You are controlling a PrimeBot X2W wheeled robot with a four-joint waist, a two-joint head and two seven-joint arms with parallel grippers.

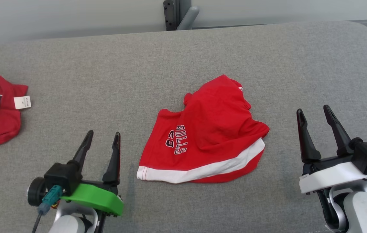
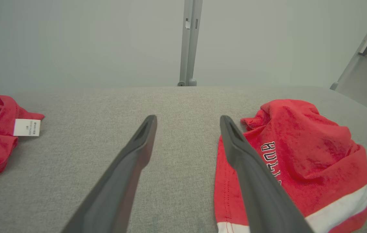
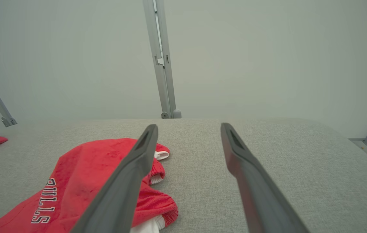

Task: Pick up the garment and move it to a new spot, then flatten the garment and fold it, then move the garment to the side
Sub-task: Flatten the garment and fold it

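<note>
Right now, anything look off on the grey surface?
The red garment lies crumpled mid-surface, doubled over so its white hem band runs askew. A second red garment sits bunched at the left edge, white tag flipped out. Nothing looks torn or spilled. The left gripper and right gripper are open, clear of cloth.

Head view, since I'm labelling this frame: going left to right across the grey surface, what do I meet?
From the left: red garment with a white tag → left gripper → crumpled red Bulls garment → right gripper.
</note>
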